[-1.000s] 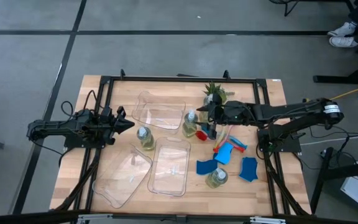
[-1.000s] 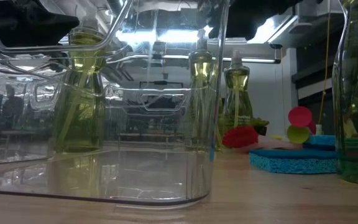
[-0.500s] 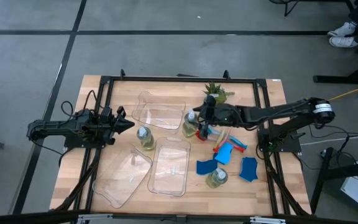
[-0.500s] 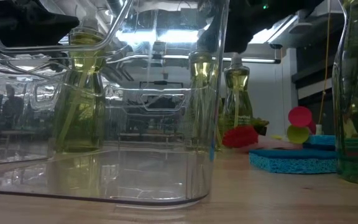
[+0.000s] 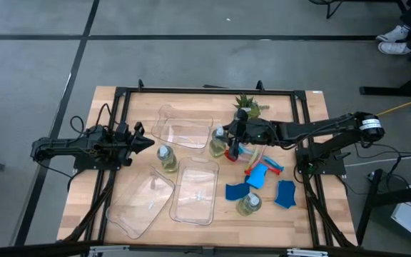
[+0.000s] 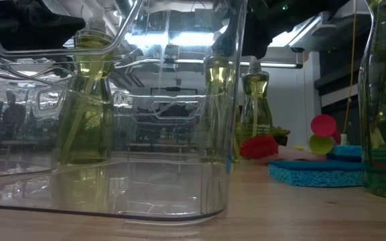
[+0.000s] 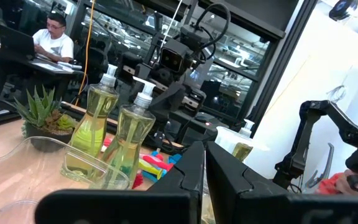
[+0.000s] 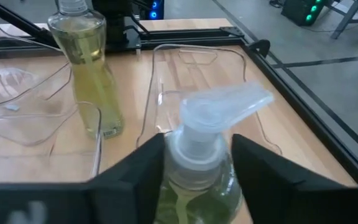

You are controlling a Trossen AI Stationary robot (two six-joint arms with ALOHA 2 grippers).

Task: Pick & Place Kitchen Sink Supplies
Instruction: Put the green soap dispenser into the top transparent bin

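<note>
Several clear pump bottles of yellow-green liquid stand upright on the table. My right gripper [image 5: 228, 137] is open, its fingers on either side of the neck of one bottle [image 8: 194, 155] [image 5: 217, 145], just under the pump head. A second bottle [image 5: 231, 152] stands well apart from it, to the left. My left gripper [image 5: 148, 143] is shut and waits at the table's left, next to that second bottle [image 5: 166, 158]. Blue sponge pieces [image 5: 236, 191] and the red, blue and yellow-green brushes [image 5: 261, 161] lie flat at the right. My right gripper comes level from the table's right, and its fingers [image 8: 143, 165] flank the bottle's neck [image 8: 194, 146] below the pump head. I cannot tell whether they touch it. The bottle stands upright on the table.
Three clear plastic trays [image 5: 184, 130] [image 5: 195, 190] [image 5: 143, 205] lie across the table's middle and near left. A small green potted plant [image 5: 247, 107] stands behind my right gripper. One more bottle [image 5: 248, 204] stands near the front edge between sponge pieces. A black frame [image 5: 205, 91] rims the table.
My right gripper has moved toward the table's left and down, from beside the plant to the pump bottle, and now straddles the bottle's neck. In the last half second it has kept almost still. No bottle has moved.
</note>
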